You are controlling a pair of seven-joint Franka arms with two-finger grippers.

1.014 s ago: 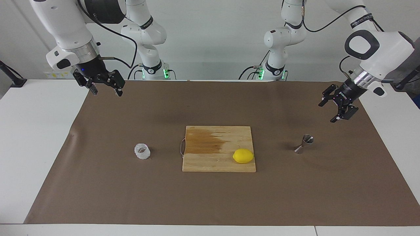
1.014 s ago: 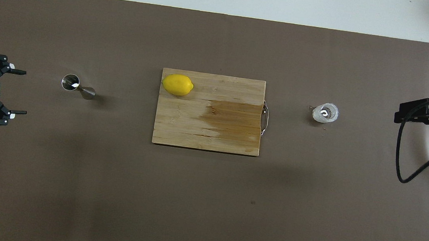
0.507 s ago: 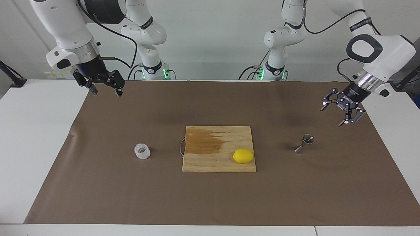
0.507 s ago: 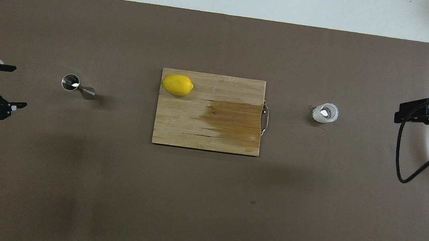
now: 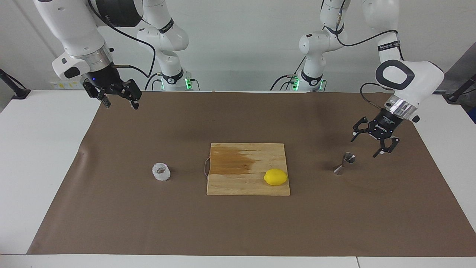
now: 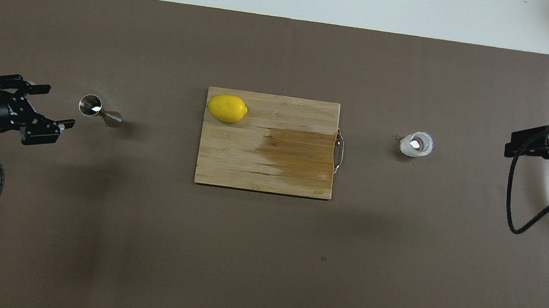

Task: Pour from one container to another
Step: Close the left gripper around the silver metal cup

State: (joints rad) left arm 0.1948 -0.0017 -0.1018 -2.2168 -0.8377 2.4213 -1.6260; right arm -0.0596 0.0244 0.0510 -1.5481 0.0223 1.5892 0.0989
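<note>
The glass cup [image 5: 161,172] [image 6: 416,144], squat and knobbly, stands on the brown mat toward the right arm's end of the table. Toward the left arm's end stands the steel jigger [image 5: 345,163] [image 6: 98,109]. My left gripper [image 5: 367,146] [image 6: 60,106] hangs open well above the mat beside the jigger, a short gap from it, with nothing between its fingers. My right gripper [image 5: 121,107] [image 6: 513,145] waits open and empty, raised over the mat's edge at its own end, well away from the cup.
A wooden cutting board [image 5: 241,186] [image 6: 251,172] with a darker wet patch lies between the cup and the jigger. A yellow lemon [image 5: 275,177] [image 6: 227,108] rests on its corner nearest the jigger. A black cable [image 6: 522,203] loops from the right arm.
My left gripper has come down and moved in toward the jigger, staying open. The right arm, cup, jigger, board and lemon have not moved.
</note>
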